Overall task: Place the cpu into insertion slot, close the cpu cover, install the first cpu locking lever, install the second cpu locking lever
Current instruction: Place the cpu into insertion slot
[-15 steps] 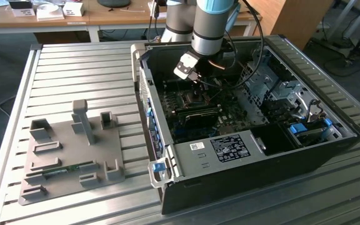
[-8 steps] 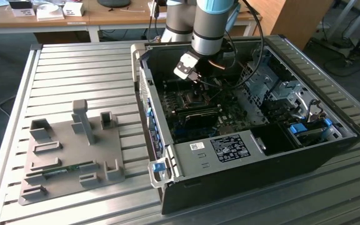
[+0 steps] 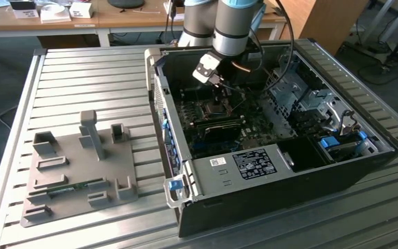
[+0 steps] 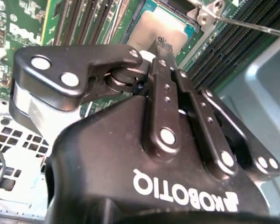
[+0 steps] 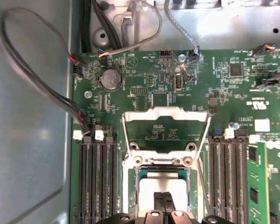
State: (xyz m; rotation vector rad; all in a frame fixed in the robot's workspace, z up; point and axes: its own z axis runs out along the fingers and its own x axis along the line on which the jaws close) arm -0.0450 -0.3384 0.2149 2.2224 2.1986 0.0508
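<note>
Gripper (image 5: 164, 196) status: both fingers pressed together, nothing between them that we can see, tips down over the middle of the cpu (image 5: 149, 189). We cannot tell from either wrist view whether the tips touch the chip or hang just above it. The cpu lies flat inside the insertion slot (image 5: 129, 198), pale face up, its edges parallel to the silvery rim. Beyond it the cpu cover (image 5: 165, 112) stands swung open on its hinge, green board (image 5: 165, 133) showing through its square opening. In the second wrist view a thin metal rod (image 4: 252, 24), which we take for a locking lever, runs free beside the socket, not hooked down. In the exterior view the arm (image 3: 230, 26) reaches down into the open computer case (image 3: 310, 187).

Judgement: step one, seating the cpu, is at or near its end; cover and both levers not yet done. Next move calls for a straight lift clear of the chip without dragging it, then room to reach the cover's far edge.
</note>
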